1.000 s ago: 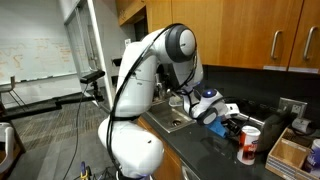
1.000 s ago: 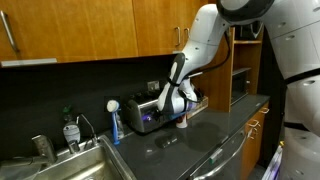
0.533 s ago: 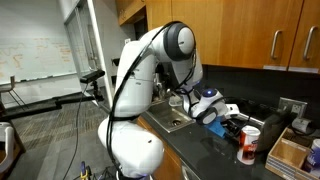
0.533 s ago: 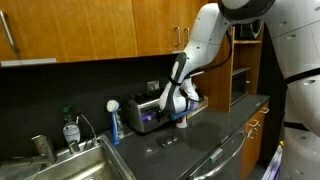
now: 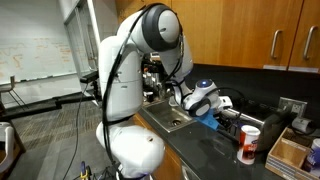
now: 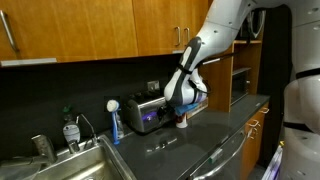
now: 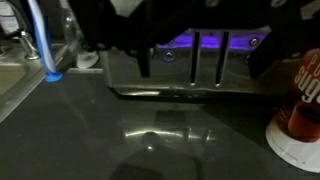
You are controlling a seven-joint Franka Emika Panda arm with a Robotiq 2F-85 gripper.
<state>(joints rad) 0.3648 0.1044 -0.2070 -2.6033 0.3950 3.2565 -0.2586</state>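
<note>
The arm (image 6: pixel 215 30) reaches over the dark counter (image 6: pixel 205 135). The sink (image 6: pixel 75 162) lies well apart. The toaster (image 7: pixel 190 62) stands by the wall, its front glowing purple. The gripper (image 7: pixel 203 70) hovers just before it, fingers spread and holding nothing. A red can (image 7: pixel 300 100) stands just beside the toaster, and a blue brush (image 7: pixel 40 45) stands on its other side.
</note>
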